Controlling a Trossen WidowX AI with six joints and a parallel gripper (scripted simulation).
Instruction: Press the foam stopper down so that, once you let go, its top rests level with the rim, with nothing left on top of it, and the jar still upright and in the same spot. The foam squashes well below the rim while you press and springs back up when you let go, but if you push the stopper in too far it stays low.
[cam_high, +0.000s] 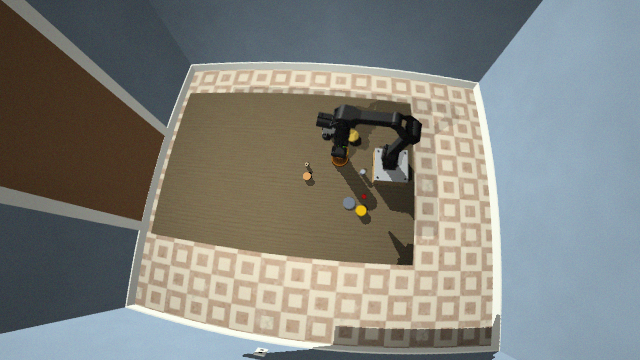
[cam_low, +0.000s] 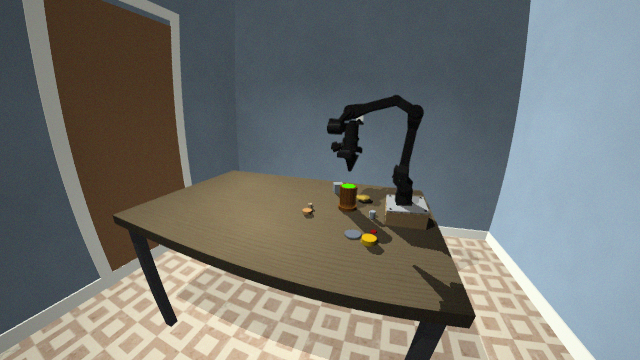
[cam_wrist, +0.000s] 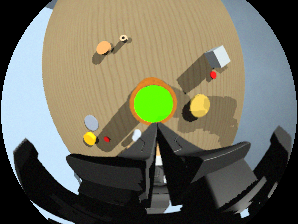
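Scanning left to right across the table (cam_low: 210, 235): small orange disc (cam_low: 307, 210) with a tiny peg beside it, then brown jar (cam_low: 347, 200) standing upright, green foam stopper (cam_low: 348, 186) showing at its mouth. Hangs well above that jar: gripper (cam_low: 351, 164), clenched to a point, grasping nothing, tip aimed down at the green top. Farther right, grey disc (cam_low: 352, 233), yellow disc (cam_low: 369, 239), small red bit, and arm base (cam_low: 421, 206).

Judged as the check-after-release step: stopper free, nothing resting on it. Calls next for comparing foam height with rim; if proud, another shorter, gentler press straight down, centred, to avoid overdriving or nudging the jar.

Hard to make out: whether green top (cam_wrist: 153, 102) sits flush, proud or low against the rim. Jar mostly covered by the arm from above. Grey cube behind the jar partly hidden.
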